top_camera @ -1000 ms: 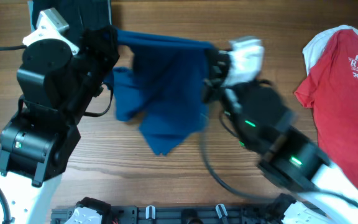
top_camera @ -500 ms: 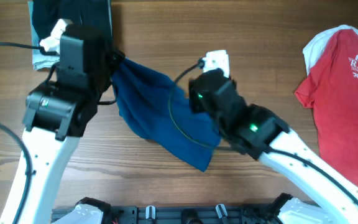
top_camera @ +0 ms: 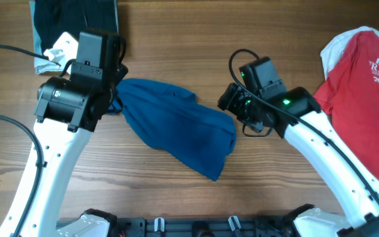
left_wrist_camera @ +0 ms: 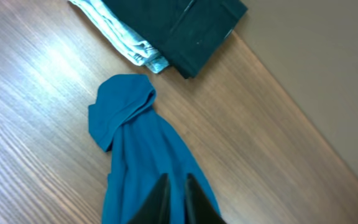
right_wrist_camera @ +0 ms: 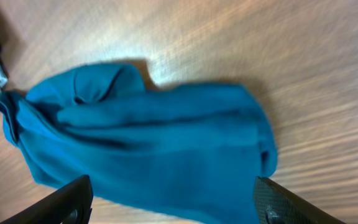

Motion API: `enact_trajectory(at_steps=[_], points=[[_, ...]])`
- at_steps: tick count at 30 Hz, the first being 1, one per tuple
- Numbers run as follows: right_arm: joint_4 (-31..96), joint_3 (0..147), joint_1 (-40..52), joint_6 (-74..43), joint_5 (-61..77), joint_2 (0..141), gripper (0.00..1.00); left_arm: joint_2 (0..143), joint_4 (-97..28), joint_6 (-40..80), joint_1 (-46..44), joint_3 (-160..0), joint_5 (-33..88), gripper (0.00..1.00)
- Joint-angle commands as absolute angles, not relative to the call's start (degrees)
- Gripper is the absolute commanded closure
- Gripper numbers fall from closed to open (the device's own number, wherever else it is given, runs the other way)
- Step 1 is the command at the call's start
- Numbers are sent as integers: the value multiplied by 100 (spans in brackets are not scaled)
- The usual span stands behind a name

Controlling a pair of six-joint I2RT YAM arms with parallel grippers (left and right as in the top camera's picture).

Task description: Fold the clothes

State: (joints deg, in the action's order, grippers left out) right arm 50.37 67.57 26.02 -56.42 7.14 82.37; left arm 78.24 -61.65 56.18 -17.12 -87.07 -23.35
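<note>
- The dark blue shirt (top_camera: 176, 128) lies bunched on the table (top_camera: 176, 39) between the two arms, one corner pointing toward the robot. It is rumpled rather than flat, so it likely needs spreading before any fold.
- The left arm (top_camera: 54, 141) rises from the near left with its elbow bent and its wrist tipped down at the shirt's left edge. The left gripper (left_wrist_camera: 177, 190) has its fingers almost together but holds nothing, raised well above the cloth.
- The right arm (top_camera: 324, 141) reaches in from the near right, its wrist just beside the shirt's right end. The right gripper (right_wrist_camera: 171, 193) is spread wide over the cloth and holds nothing, free for a fresh grasp.
- Farther right, a red T-shirt (top_camera: 367, 105) lies over a white garment (top_camera: 337, 43), well apart.
- At the far left corner sits a folded dark stack (top_camera: 77, 16), likely finished pieces.
</note>
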Motion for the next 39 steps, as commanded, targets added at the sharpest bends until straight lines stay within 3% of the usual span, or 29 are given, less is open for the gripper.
enact_trajectory(at_steps=[1, 5, 7, 8, 19, 25, 28, 31, 35, 39], points=[[5081, 6661, 2753, -6361, 1212, 8586, 16, 7933, -6416, 5575, -1669, -8803, -2495, 77], [5319, 6541, 2779, -7533, 1256, 8989, 15, 8307, -6744, 5542, -1669, -8801, -2373, 44], [5315, 6447, 2779, -8149, 1253, 9056, 14, 8576, -6759, 5103, -1669, -8799, -2023, 21], [5297, 6396, 2779, -8534, 1251, 9056, 12, 8766, -6761, 5011, -1669, -8799, -1861, 16], [4668, 6324, 2779, -9301, 989, 9815, 10, 9345, -6737, 5011, -1671, -8799, -1734, 7], [4539, 6326, 2768, -9144, 563, 10018, 22, 9345, -6755, 5011, -1671, -8799, -1737, 7], [4445, 6326, 2768, -9148, 397, 10020, 34, 9345, -6757, 5011, -1671, -8799, -1734, 7], [4388, 6324, 2768, -9146, 360, 10020, 56, 9345, -6757, 5011, -1671, -8799, -1734, 7], [4338, 6324, 2768, -9150, 362, 10101, 60, 9345, -6757, 5011, -1671, -8799, -1640, 6], [4305, 6326, 2762, -9144, 121, 10215, 96, 9347, -6757, 5006, -1671, -8799, -1100, 4]])
